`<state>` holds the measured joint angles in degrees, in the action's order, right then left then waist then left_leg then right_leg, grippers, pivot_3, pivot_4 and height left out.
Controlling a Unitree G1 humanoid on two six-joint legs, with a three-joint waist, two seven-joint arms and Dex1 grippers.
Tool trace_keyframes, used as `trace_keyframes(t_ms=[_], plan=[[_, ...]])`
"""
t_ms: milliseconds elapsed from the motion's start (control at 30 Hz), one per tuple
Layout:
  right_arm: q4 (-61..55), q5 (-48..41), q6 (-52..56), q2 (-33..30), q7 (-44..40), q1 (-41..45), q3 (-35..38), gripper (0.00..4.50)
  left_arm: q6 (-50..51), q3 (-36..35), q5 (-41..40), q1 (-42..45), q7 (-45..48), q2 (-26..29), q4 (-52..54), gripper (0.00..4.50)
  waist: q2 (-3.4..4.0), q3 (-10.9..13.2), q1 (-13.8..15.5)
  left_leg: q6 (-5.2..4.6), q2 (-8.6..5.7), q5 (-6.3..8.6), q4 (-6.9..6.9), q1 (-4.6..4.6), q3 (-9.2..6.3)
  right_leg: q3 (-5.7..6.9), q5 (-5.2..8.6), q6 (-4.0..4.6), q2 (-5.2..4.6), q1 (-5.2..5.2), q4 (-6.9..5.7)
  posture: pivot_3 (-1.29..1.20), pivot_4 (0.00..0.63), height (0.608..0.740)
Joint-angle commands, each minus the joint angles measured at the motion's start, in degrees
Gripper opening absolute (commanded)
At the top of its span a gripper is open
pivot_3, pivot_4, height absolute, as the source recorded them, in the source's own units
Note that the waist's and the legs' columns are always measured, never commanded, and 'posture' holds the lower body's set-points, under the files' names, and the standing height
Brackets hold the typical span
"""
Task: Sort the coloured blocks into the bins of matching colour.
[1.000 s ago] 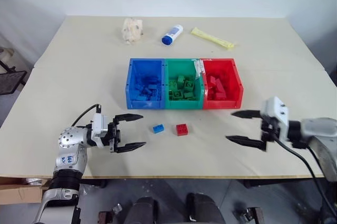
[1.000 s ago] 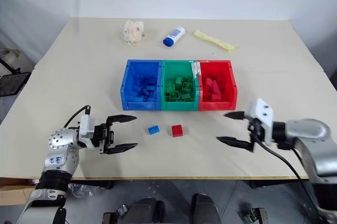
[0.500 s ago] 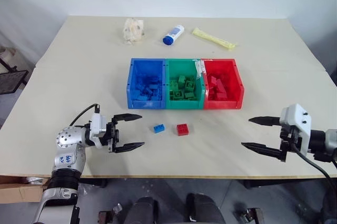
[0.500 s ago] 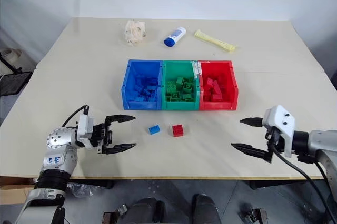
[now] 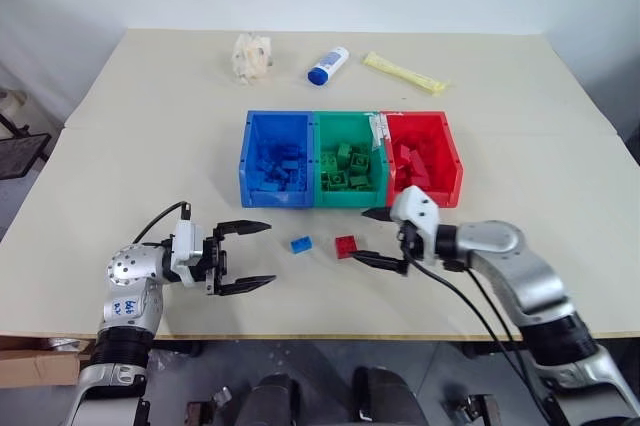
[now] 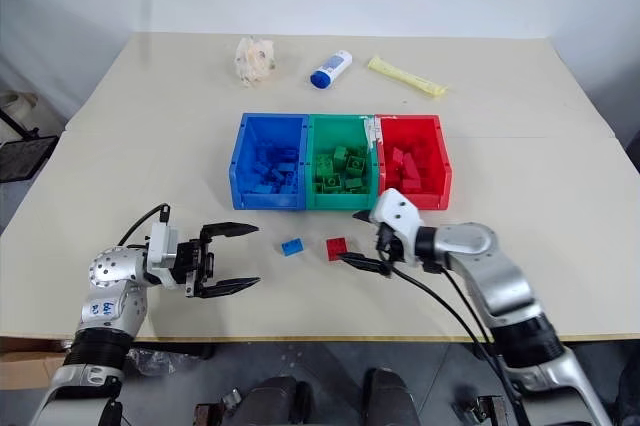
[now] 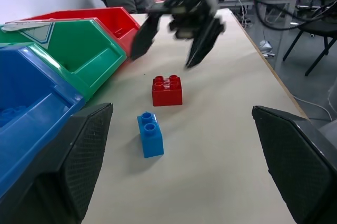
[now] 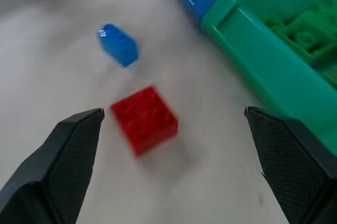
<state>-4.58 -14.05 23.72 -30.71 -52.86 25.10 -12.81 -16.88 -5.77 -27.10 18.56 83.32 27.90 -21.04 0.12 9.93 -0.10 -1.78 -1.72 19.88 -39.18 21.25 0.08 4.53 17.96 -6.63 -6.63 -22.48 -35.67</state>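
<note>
Red block (image 5: 346,245) and blue block (image 5: 301,244) loose on table (image 5: 150,146) before the bins (image 5: 350,158). Right gripper (image 5: 378,238) spread wide beside red block; left gripper (image 5: 246,257) spread, empty.

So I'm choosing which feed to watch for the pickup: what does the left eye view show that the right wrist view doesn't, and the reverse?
Left eye alone: left gripper open, right gripper open beside the red block, red bin, white tube, whole table. Right wrist alone: a close look between its own fingers onto the red block. Shared: red block, blue block, blue bin, green bin.
</note>
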Motion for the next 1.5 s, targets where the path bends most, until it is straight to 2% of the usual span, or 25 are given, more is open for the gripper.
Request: trace_keyframes(t_ms=[33, 133, 200, 267, 533, 933, 1200, 1367, 1500], plan=[[3.8, 3.1, -3.1, 2.5, 1.0, 2.3, -2.3, 4.48, 0.1, -1.2, -1.2, -0.9, -0.3, 1.0, 2.1, 4.50, 0.00, 0.0, 0.0, 0.00, 0.00, 0.00, 0.00, 0.00, 0.00, 0.01, 0.00, 0.00, 0.00, 0.00, -0.01, 0.00, 0.150, 0.740], [5.5, 4.0, -4.4, 3.6, 0.2, 2.7, -3.8, 4.48, 0.0, -1.6, -1.1, -1.2, -0.5, 1.4, 2.2, 4.50, 0.00, 0.0, 0.0, 0.00, 0.01, 0.00, 0.00, -0.01, -0.02, 0.01, 0.00, 0.00, 0.00, 0.01, -0.01, 0.00, 0.150, 0.740], [5.8, 4.2, -4.8, 3.8, -0.5, 2.5, -4.4, 4.09, 0.0, -1.6, -1.1, -1.3, -0.6, 1.3, 2.4, 4.50, 0.00, 0.0, -0.1, 0.00, 0.01, 0.00, 0.00, -0.01, -0.03, 0.03, 0.00, 0.00, 0.00, 0.01, -0.02, 0.00, 0.150, 0.740], [5.3, 4.4, -5.0, 3.9, -1.0, 2.0, -4.8, 3.58, 0.0, -1.7, -1.0, -1.5, -0.8, 1.3, 2.6, 4.50, 0.00, 0.0, -0.1, 0.00, 0.01, 0.00, 0.00, -0.02, -0.02, 0.02, 0.00, 0.00, 0.00, 0.01, -0.03, 0.00, 0.150, 0.740], [1.0, 3.4, -3.8, 3.0, -2.4, 0.3, -4.7, 0.99, 0.0, -1.6, -1.0, -1.8, -1.3, 1.2, 3.0, 4.50, 0.00, 0.0, -0.1, 0.00, 0.01, 0.00, 0.00, -0.05, -0.02, -0.01, 0.00, 0.00, 0.00, 0.01, -0.07, 0.00, 0.150, 0.740], [-4.7, -1.6, -0.5, 2.1, -4.4, 0.5, -1.0, 0.97, -0.1, -1.5, -0.9, -1.4, -1.4, 1.1, 2.6, 4.50, 0.00, 0.0, -0.1, 0.00, 0.01, 0.00, 0.00, -0.03, -0.02, -0.01, 0.00, 0.00, 0.00, 0.00, -0.06, 0.00, 0.150, 0.740], [-9.1, -6.7, 4.2, -3.1, -3.6, 1.9, 8.3, 0.97, 0.1, -1.4, -0.8, -1.3, -1.5, 1.1, 2.5, 4.50, 0.01, 0.0, 0.0, 0.00, 0.01, 0.00, 0.00, 0.00, -0.04, 0.00, 0.00, 0.00, -0.02, 0.00, -0.01, 0.00, 0.150, 0.740], [-3.7, -6.4, 2.5, -7.8, -1.7, 5.2, 16.0, 0.97, 0.1, -1.3, -0.9, -1.1, -1.3, 1.0, 2.1, 4.50, 0.00, 0.0, 0.0, 0.00, 0.01, 0.00, 0.01, 0.00, -0.04, -0.01, 0.00, 0.00, -0.02, 0.01, 0.02, 0.00, 0.150, 0.740], [5.1, -3.3, -2.5, -9.0, -0.6, 9.5, 16.8, 0.97, 0.0, -0.8, -0.6, -0.1, -1.0, 0.5, 1.2, 4.50, 0.01, 0.0, -0.1, 0.00, 0.03, 0.00, 0.02, -0.01, -0.01, -0.01, 0.00, 0.00, -0.01, 0.00, 0.02, 0.00, 0.150, 0.740]])
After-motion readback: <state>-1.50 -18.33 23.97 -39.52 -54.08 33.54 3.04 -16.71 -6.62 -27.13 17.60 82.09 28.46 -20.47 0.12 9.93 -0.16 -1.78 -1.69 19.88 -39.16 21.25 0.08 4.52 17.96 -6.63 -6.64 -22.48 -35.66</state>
